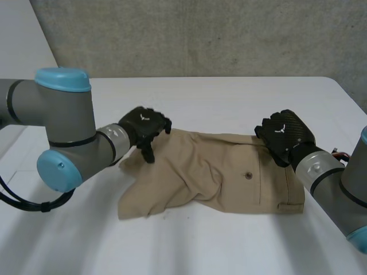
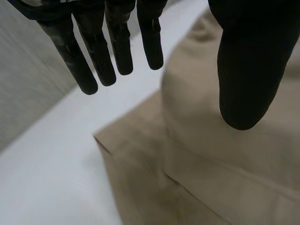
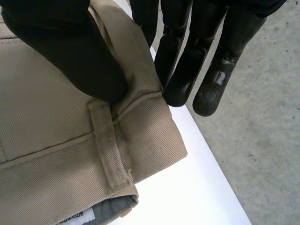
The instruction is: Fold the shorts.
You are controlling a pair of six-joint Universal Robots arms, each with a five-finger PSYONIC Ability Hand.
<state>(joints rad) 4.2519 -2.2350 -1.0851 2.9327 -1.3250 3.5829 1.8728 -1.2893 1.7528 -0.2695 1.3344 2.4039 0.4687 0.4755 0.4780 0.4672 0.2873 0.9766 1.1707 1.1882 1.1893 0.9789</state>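
I see the tan cotton twill shorts lying across the middle of the white table, waistband toward the table's right edge and legs toward its left. No clean fold is made yet. The waistband half lies flat, with a small dark button showing, while the leg end is rumpled, one flap buckled over toward the near edge. By my reading the task is at its start, with all the folding left to do.

My left hand hangs over the far leg corner. In its wrist view the fingers are straight, the thumb stands apart, and they hold nothing.

My right hand is at the far waistband corner. Its thumb presses on the waistband just beside a belt loop and its fingers are against the outer edge, so it seems to be pinching the cloth.

A small white label peeks from inside the waistband. It carries dark print, which I cannot read.
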